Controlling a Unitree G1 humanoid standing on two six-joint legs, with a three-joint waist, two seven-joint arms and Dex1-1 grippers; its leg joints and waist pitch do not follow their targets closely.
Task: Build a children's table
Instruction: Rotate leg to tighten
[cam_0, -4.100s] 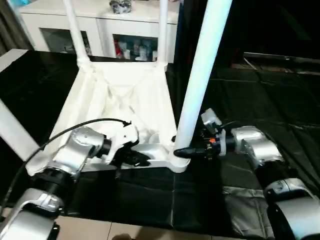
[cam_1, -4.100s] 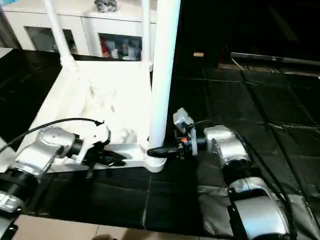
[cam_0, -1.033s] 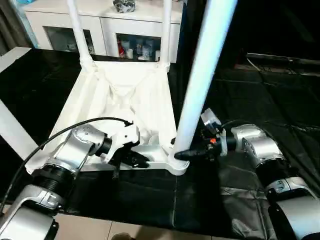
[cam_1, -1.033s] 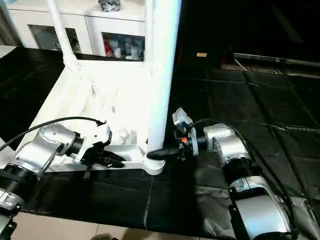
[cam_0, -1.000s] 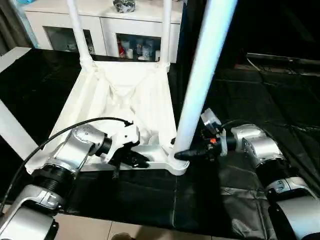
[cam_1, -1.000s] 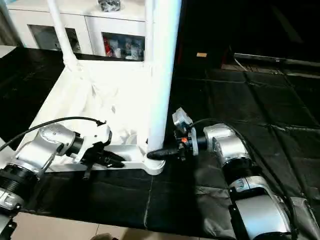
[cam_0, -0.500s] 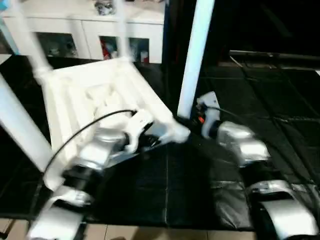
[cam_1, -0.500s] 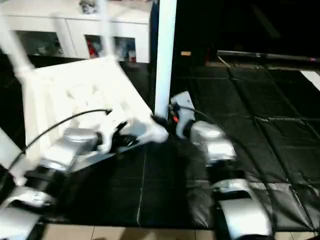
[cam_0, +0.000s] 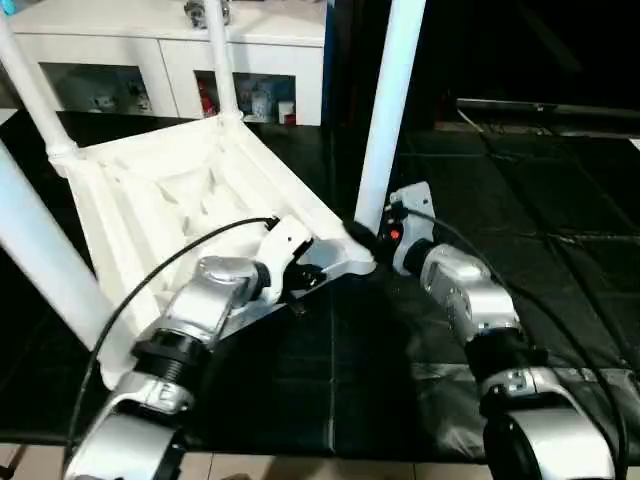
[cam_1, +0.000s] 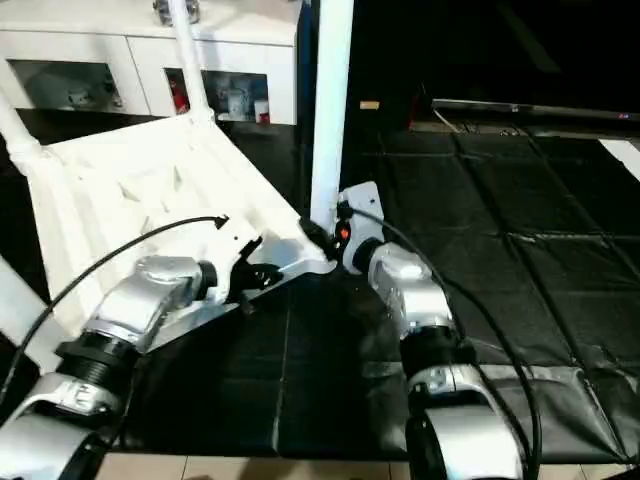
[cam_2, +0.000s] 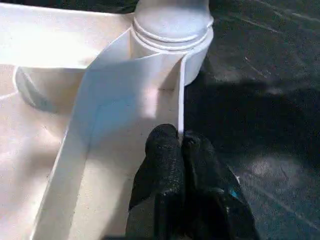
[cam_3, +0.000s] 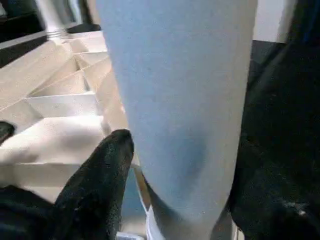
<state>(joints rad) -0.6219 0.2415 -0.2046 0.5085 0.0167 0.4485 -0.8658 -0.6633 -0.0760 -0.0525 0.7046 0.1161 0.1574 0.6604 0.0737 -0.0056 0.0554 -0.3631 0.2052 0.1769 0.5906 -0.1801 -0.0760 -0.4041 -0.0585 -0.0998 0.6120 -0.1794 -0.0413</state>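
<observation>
My head pair looked forward and down over both forearms at the upturned table (cam_0: 190, 190). My left wrist camera sat close behind its fingers (cam_2: 175, 165), my right close against a leg (cam_3: 185, 100); all shared that near corner.

One tabletop (cam_0: 170, 190), four legs (cam_0: 385, 110), one cabinet (cam_0: 150, 60)

Dim room; white plastic glares; slight blur.

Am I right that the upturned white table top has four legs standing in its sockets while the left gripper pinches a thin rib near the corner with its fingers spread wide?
Not quite. The left gripper has its fingers shut on the table top's rib, not spread wide; the left wrist view shows this. The rest stands.
</observation>
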